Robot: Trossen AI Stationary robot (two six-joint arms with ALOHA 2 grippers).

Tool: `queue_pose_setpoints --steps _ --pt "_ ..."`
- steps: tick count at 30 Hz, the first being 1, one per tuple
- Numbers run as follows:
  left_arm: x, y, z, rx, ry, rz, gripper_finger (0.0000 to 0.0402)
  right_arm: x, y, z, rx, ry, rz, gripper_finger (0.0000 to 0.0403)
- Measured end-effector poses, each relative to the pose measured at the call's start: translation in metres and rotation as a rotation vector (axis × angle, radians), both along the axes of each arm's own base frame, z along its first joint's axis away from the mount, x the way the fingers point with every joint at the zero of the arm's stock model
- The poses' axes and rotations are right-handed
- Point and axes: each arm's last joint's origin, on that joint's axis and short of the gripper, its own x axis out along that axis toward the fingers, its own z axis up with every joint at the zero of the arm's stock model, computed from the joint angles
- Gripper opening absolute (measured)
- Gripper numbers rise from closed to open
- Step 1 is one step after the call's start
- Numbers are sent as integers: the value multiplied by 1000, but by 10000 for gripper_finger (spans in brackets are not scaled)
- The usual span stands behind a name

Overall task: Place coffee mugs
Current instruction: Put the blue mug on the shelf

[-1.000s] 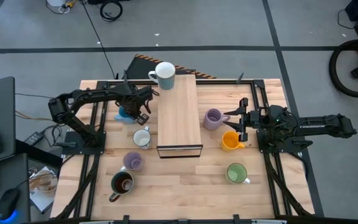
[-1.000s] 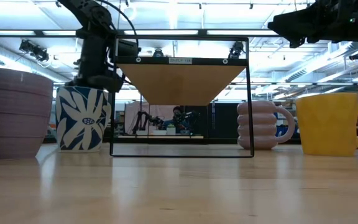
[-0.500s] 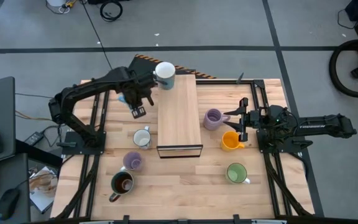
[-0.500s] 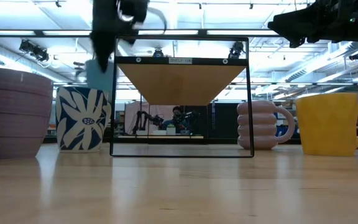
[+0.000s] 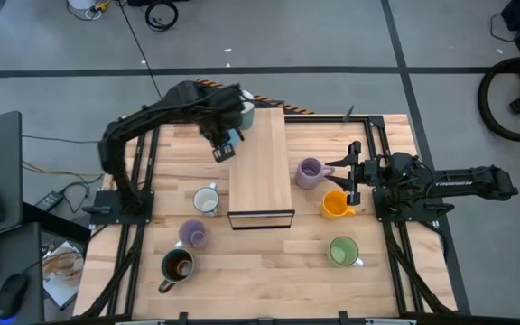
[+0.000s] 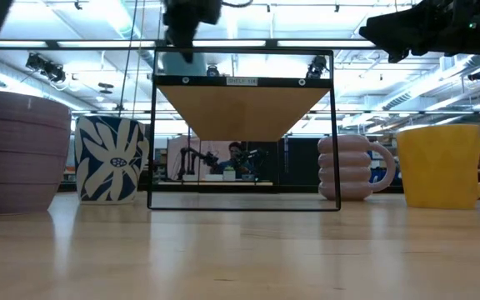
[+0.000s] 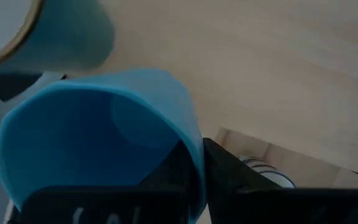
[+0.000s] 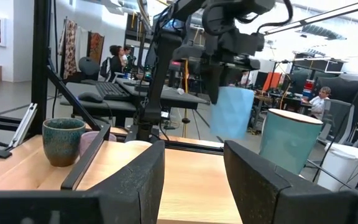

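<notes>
My left gripper (image 5: 225, 147) is shut on the blue mug (image 8: 232, 113) and holds it in the air over the far left part of the raised wooden shelf (image 5: 260, 167). A teal mug with a white inside (image 5: 239, 108) stands on the shelf's far end, just beyond it. My right gripper (image 5: 350, 174) waits open at the table's right, between the lilac ribbed mug (image 5: 309, 171) and the orange mug (image 5: 335, 204). On the table also stand a white flowered mug (image 5: 206, 199), a lilac mug (image 5: 192, 234), a dark olive mug (image 5: 177, 264) and a green mug (image 5: 343, 251). My left gripper pinches the blue mug's wall at the rim (image 7: 191, 140), with one finger inside the mug and the other finger (image 7: 229, 171) outside. The fingers come from above, pointing down. The mug hangs below them, lifted clear and roughly upright.
The shelf is a long wooden board on a black wire frame (image 6: 240, 133), open underneath. Black rails (image 5: 138, 208) run along the table's left and right sides. In the right wrist view, people sit at desks (image 8: 114, 59) in the room behind the table.
My left gripper has lifted the blue mug off the table left of the shelf. It has carried the mug up and toward the right, until it hangs over the shelf's far left part beside the teal mug. The right arm has kept still.
</notes>
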Motion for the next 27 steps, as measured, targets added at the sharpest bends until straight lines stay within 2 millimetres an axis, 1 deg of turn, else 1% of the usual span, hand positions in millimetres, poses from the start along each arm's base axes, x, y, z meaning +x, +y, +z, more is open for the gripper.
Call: queue_pose_setpoints --steps 4,9,14,27 --pt "21 3 -4 -8 13 -19 29 0 0 -1 -2 9 -1 171" --pt "36 8 -17 -6 42 -23 31 1 0 -2 -4 16 -1 171" --pt "42 9 -26 13 75 -23 32 1 0 -2 -5 16 -1 171" --pt "51 9 -35 25 65 -16 34 1 0 -2 -4 18 -2 171"
